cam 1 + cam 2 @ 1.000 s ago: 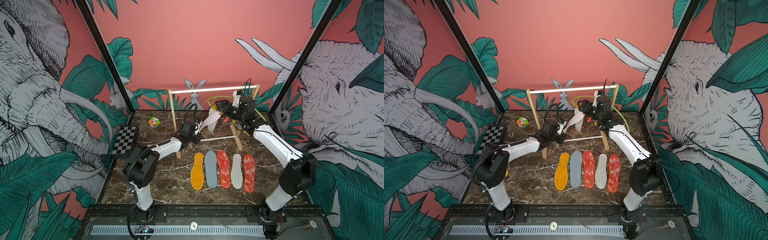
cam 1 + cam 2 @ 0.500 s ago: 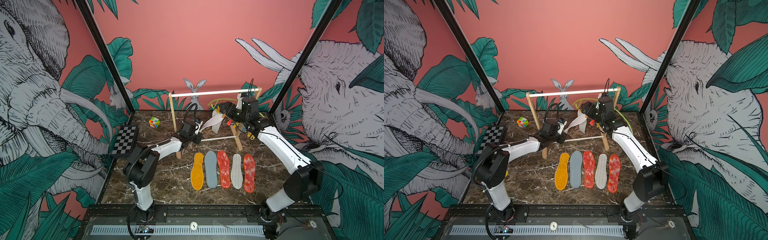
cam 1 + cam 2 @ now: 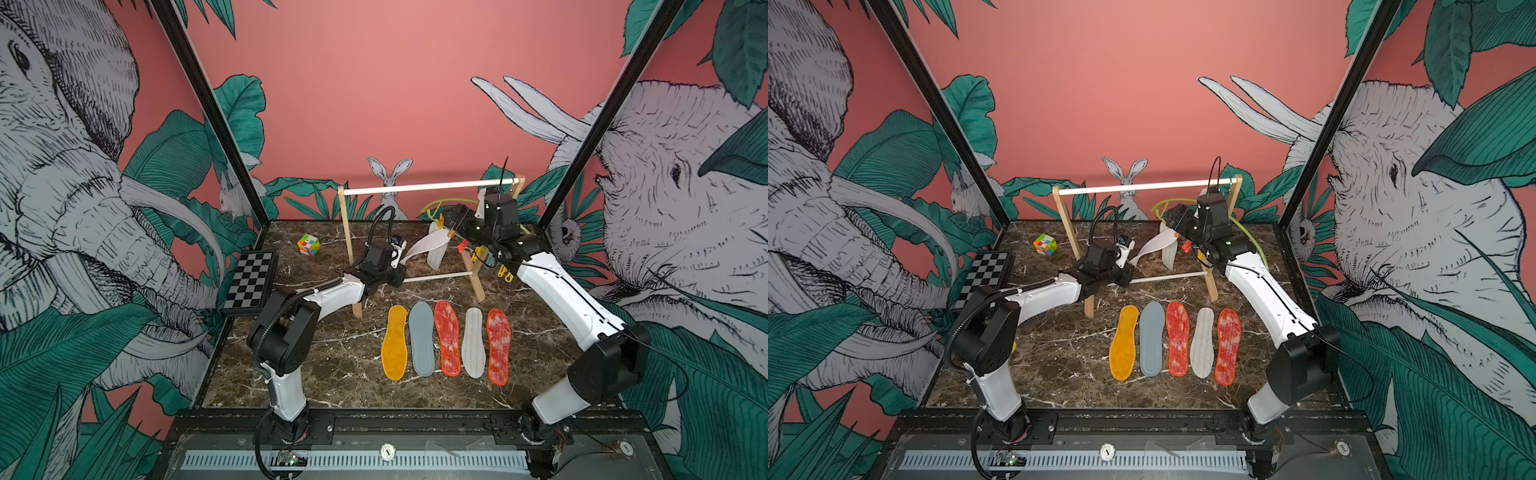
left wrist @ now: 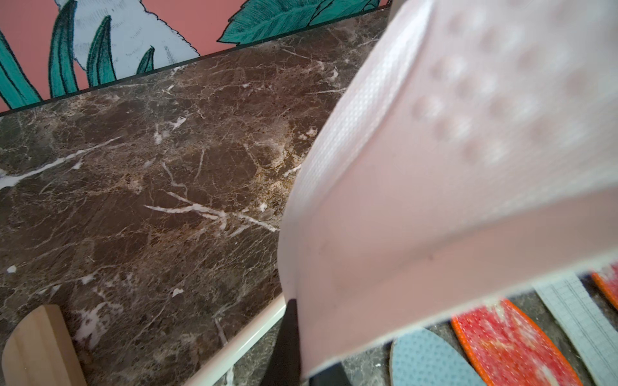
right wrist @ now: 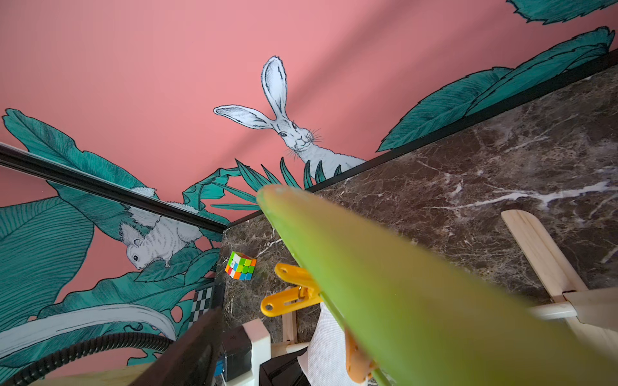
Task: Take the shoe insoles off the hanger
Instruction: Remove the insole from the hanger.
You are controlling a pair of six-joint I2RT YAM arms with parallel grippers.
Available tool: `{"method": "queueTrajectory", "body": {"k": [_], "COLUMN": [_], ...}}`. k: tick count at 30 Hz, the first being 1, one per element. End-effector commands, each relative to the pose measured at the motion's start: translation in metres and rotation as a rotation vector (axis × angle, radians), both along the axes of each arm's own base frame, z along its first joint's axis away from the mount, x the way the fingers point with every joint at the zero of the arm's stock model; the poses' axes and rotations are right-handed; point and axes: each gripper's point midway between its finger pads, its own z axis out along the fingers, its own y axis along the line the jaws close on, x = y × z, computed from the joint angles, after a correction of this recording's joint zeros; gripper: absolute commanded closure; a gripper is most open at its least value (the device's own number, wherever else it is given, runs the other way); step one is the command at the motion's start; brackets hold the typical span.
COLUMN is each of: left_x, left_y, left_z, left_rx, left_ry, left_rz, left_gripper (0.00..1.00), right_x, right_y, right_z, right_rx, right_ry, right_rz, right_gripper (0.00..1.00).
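Two white shoe insoles remain clipped to the lime-green hanger [image 3: 440,203] [image 3: 1167,203]. One [image 3: 428,243] [image 3: 1154,245] is stretched sideways from an orange clip [image 5: 356,361] to my left gripper [image 3: 398,251] [image 3: 1127,253], which is shut on its free end; up close it fills the left wrist view [image 4: 434,167], with a dark finger [image 4: 286,341] at its edge. The other white insole [image 3: 436,255] hangs straight down behind it. My right gripper [image 3: 455,220] [image 3: 1177,222] stands open at the hoop [image 5: 401,284] by the orange clip, one finger [image 5: 190,351] well apart from it.
Several insoles lie in a row at the front: mustard [image 3: 395,343], blue-grey [image 3: 422,338], red [image 3: 448,337], light grey [image 3: 473,343], red [image 3: 498,345]. The wooden rack with its white rod [image 3: 428,187] stands behind. A colour cube [image 3: 308,244] and checkerboard [image 3: 251,284] sit far left.
My right wrist has swung a little to the right along the hanger. The left gripper has stayed put, still shut on the white insole.
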Motion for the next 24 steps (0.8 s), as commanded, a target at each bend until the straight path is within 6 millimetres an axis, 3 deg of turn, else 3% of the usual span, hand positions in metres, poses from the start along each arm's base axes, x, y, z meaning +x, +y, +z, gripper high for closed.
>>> {"method": "queueTrajectory", "body": {"k": [1, 8, 16, 24], "left_x": [-0.001, -0.002, -0.002, -0.003], "left_y": [0.020, 0.019, 0.018, 0.018], "left_z": [-0.024, -0.028, -0.030, -0.029], "left_rx": [0.051, 0.030, 0.018, 0.021], "left_ry": [0.074, 0.081, 0.090, 0.091], "left_rz": [0.066, 0.075, 0.079, 0.074], "left_gripper": [1.00, 1.00, 1.00, 1.00], "right_x": [-0.001, -0.012, -0.019, -0.013], "right_y": [-0.025, -0.030, -0.035, -0.043], "right_z": [0.038, 0.044, 0.041, 0.020], "right_rx": [0.057, 0.081, 0.082, 0.031], "right_ry": [-0.075, -0.085, -0.078, -0.021], "right_rz": [-0.092, -0.117, -0.134, -0.182], "right_gripper": [0.19, 0.25, 0.20, 0.20]}}
